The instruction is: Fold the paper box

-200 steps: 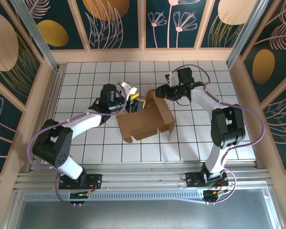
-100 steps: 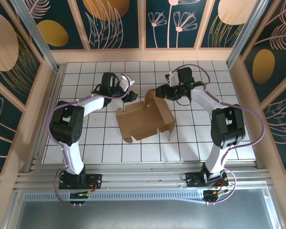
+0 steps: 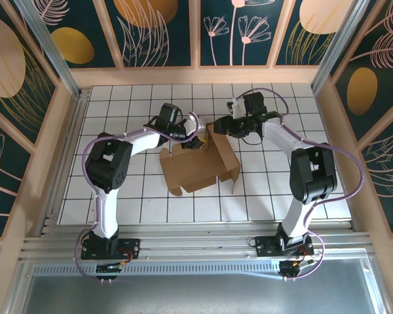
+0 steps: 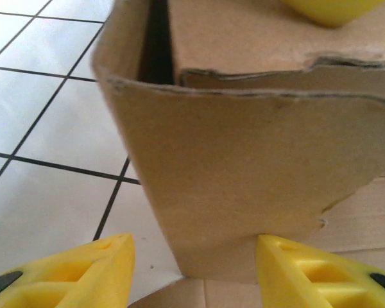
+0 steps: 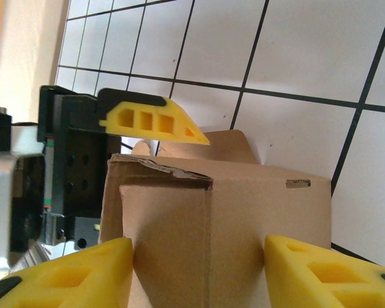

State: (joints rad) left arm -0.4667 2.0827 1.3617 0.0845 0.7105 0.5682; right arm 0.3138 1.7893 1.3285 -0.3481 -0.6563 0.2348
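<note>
Beside plain brown cardboard paper box, far edge: right gripper is straddling one wall; left gripper is straddling another, jaws apart. Seemingly light, creasable; hold near folds.

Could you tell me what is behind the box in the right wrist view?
The left hand: one yellow finger and its black body show past the box; cardboard hides the other finger.
</note>
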